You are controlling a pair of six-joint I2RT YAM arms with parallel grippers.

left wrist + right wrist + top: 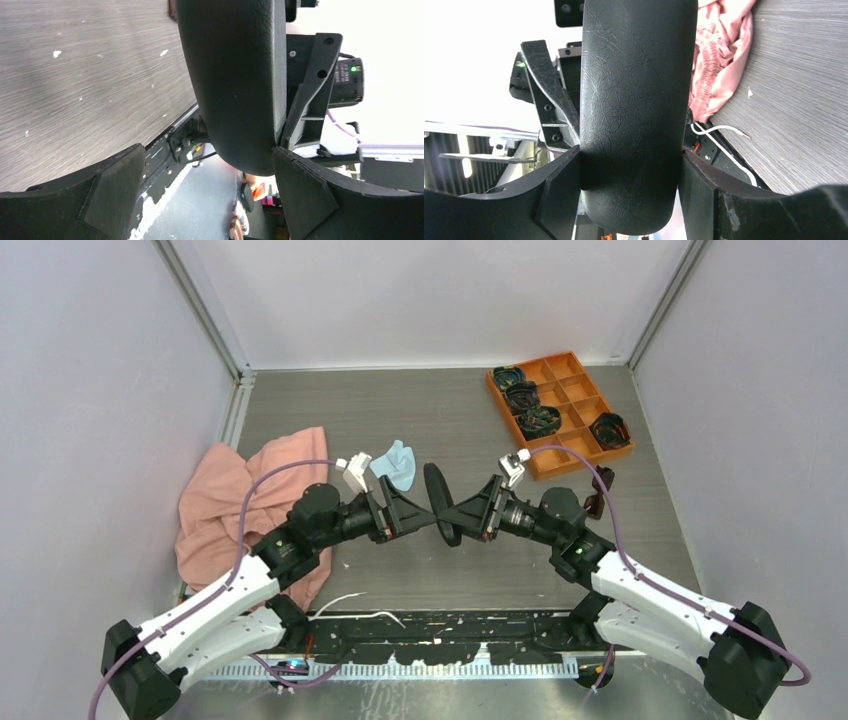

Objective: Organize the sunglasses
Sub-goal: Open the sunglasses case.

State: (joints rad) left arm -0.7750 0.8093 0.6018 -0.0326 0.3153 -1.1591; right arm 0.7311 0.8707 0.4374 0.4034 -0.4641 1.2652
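Right jaws pinch black case [439, 502], left jaws spread; sunglasses [603, 480] lie well apart

A: Sunglasses [598, 494]?
B: Small, folded, dark frame, reddish-brown lenses.
A: Where?
B: Down flat on the table [400, 410], in the right half, closer to the right edge, roughly midway between far and near edges.
A: Pose?
B: Angled, long side running roughly far to near; finer detail too small to tell.

Soft, even light leaves only faint shadows from above, while both wrist views blow out to white beside the case [634, 115], its grain sharp.
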